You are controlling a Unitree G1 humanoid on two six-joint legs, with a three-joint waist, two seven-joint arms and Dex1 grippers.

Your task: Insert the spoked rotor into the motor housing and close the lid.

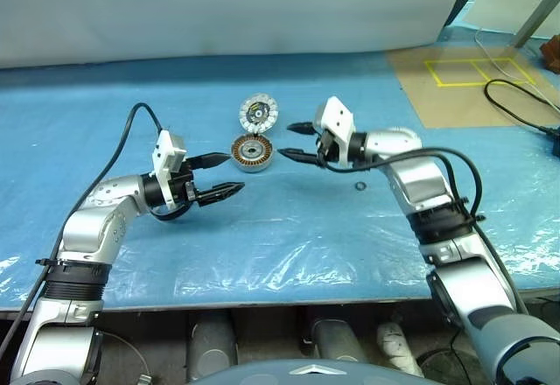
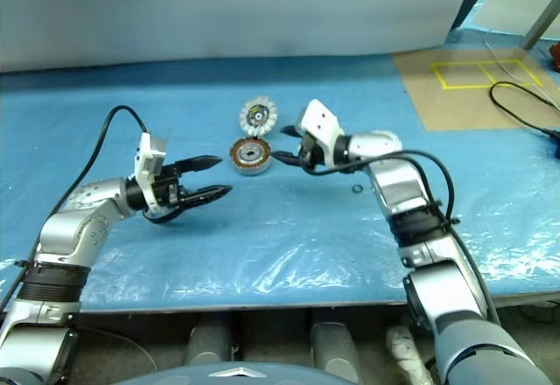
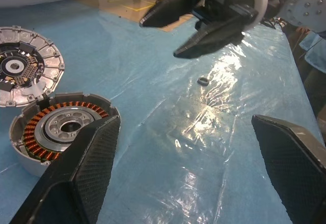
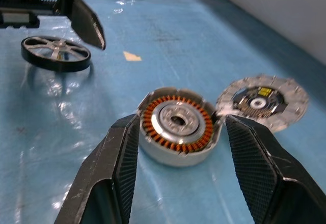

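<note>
copper-wound motor housing (image 4: 179,126) lies between the right gripper (image 4: 178,178) jaws.

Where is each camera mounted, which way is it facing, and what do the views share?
Left eye: on the head, looking forward and down at the table; both arms show, left gripper and right gripper flanking the motor housing.
Right eye: beside it, same scene and arms.
Left wrist: looks past its open fingers at motor housing, lid, right gripper.
Right wrist: looks past its open fingers at motor housing, lid, spoked rotor.
Shared: all four show motor housing and lid.
</note>
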